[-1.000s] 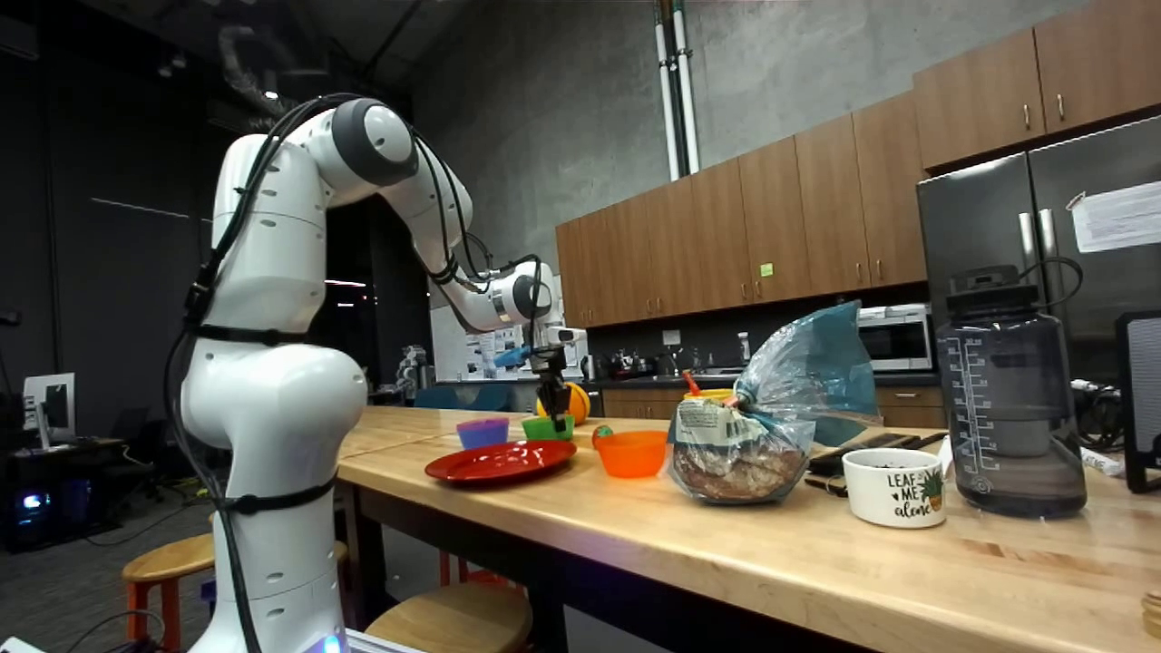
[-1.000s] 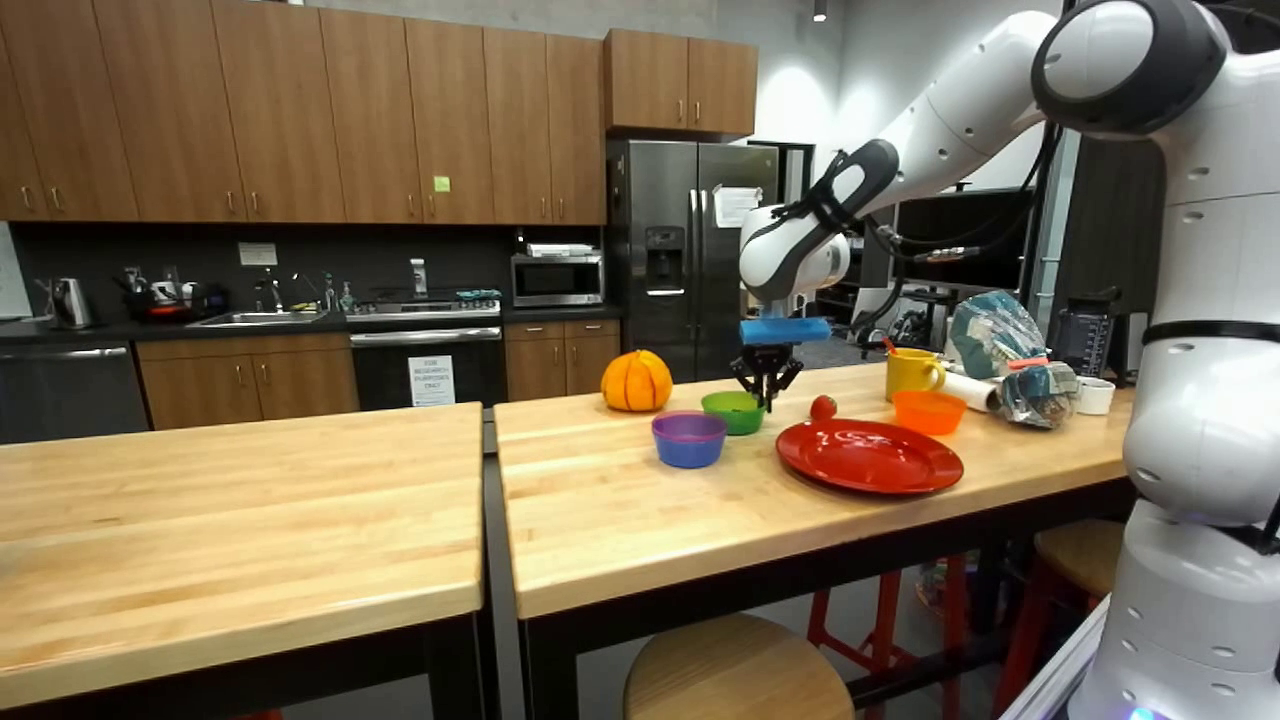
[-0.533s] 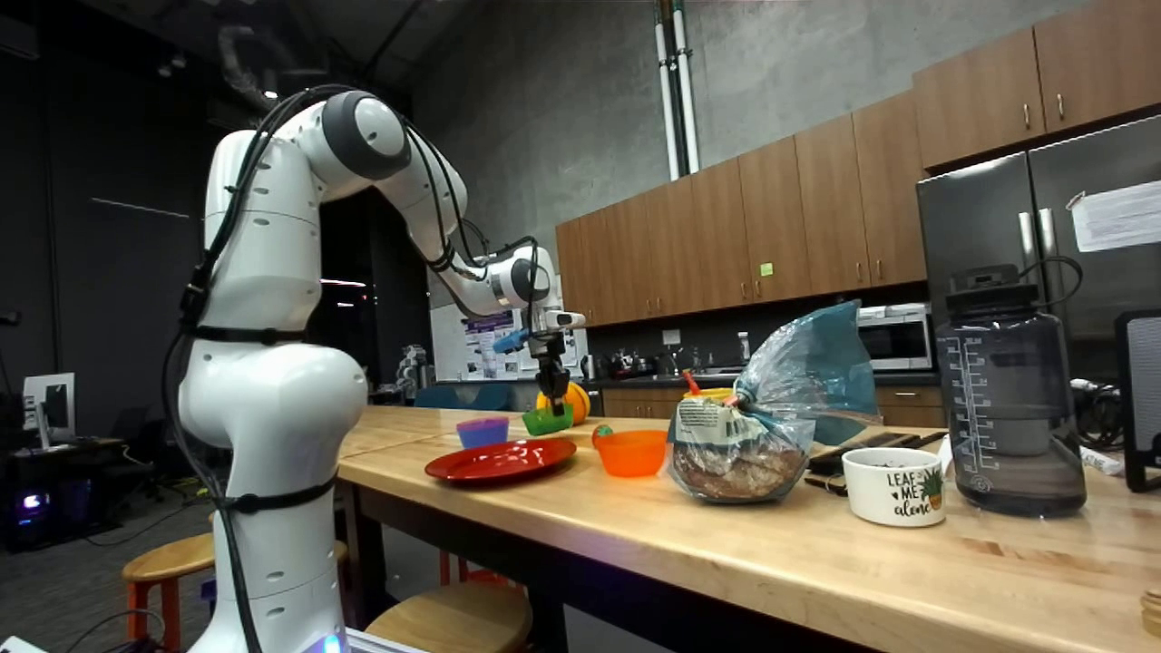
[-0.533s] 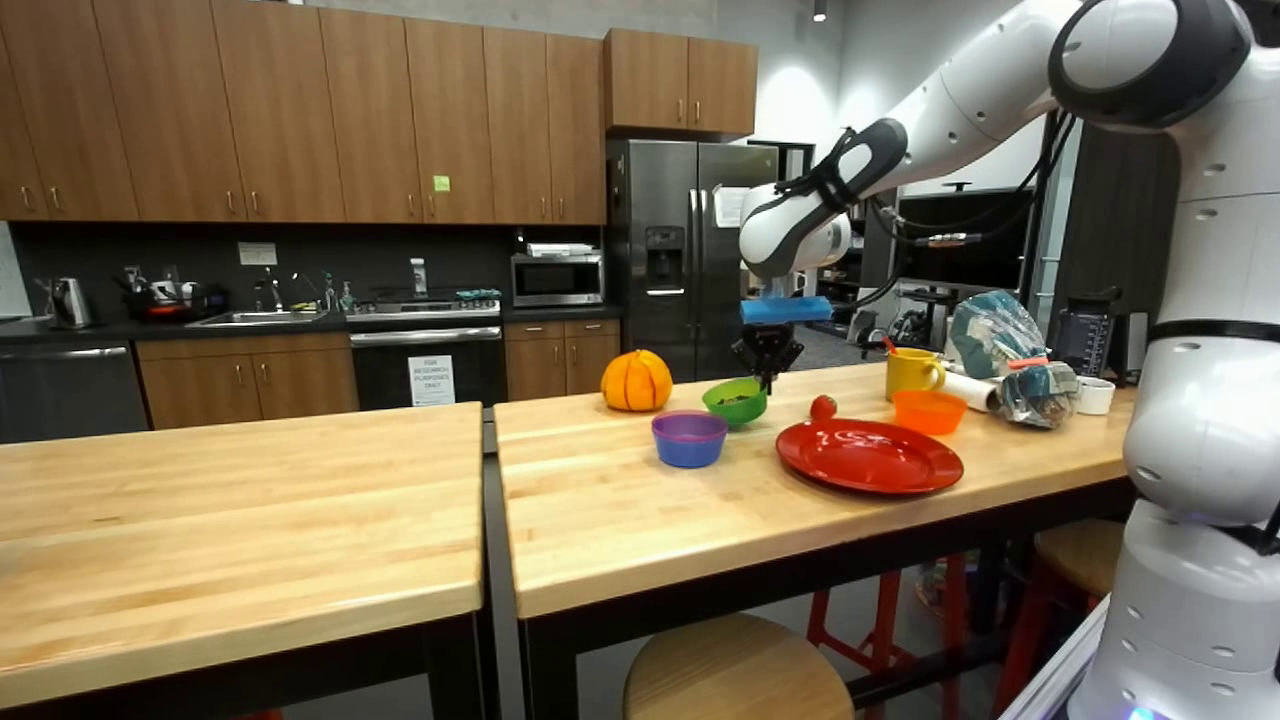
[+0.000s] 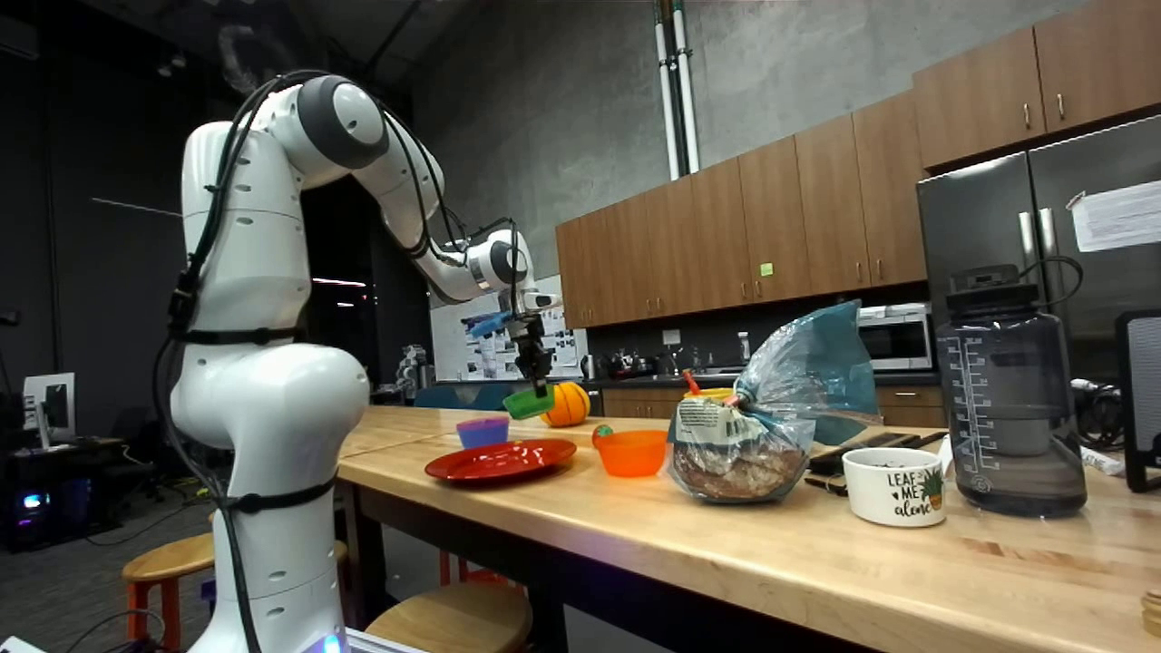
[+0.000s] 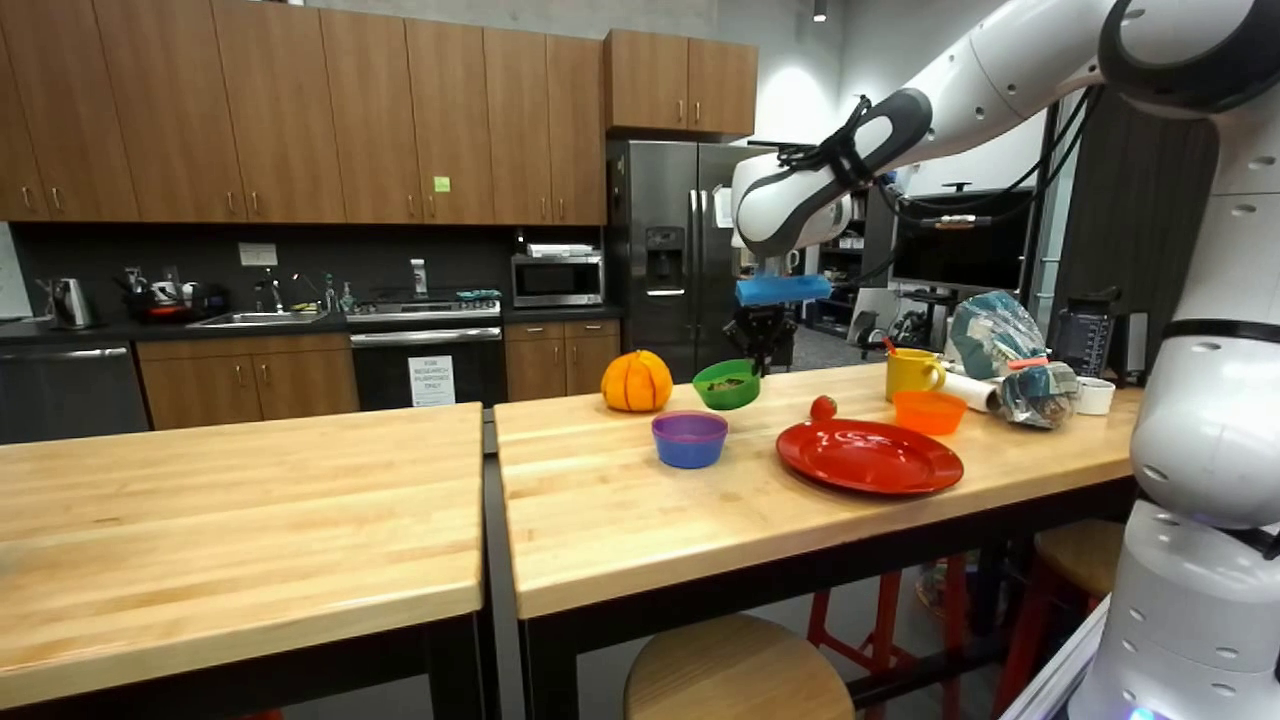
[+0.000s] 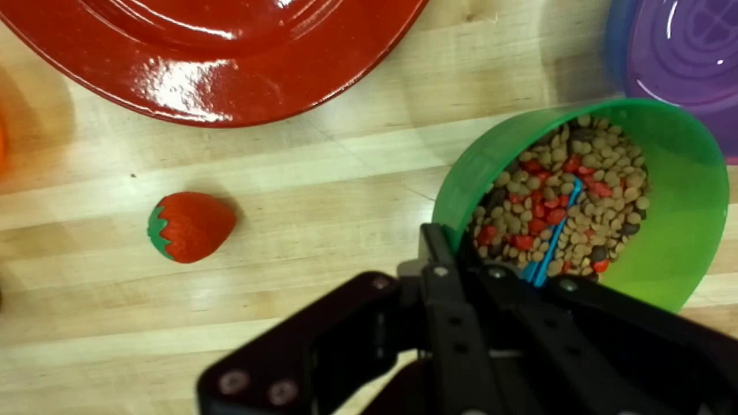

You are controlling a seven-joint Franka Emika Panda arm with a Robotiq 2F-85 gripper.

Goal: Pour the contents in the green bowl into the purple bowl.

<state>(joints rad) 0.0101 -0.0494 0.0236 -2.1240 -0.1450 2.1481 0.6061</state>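
My gripper is shut on the rim of the green bowl, one finger inside and one outside. In both exterior views the green bowl hangs above the table, tilted, its opening turned toward the purple bowl's side. It holds brown lentil-like pieces, red bits and a blue stick, all lying inside it. The purple bowl sits in a blue bowl on the table. In the wrist view the purple bowl is at the upper right, partly covered by the green bowl's rim, and its visible inside looks empty.
A red plate lies beside the purple bowl. A toy strawberry lies near the plate. An orange pumpkin stands behind the bowls. An orange bowl, a yellow mug and a bagged loaf stand further along the table.
The green bowl has come up off the table in my gripper and has tilted. Gripper and bowl have moved up and toward the purple bowl's side. The purple bowl has not moved.
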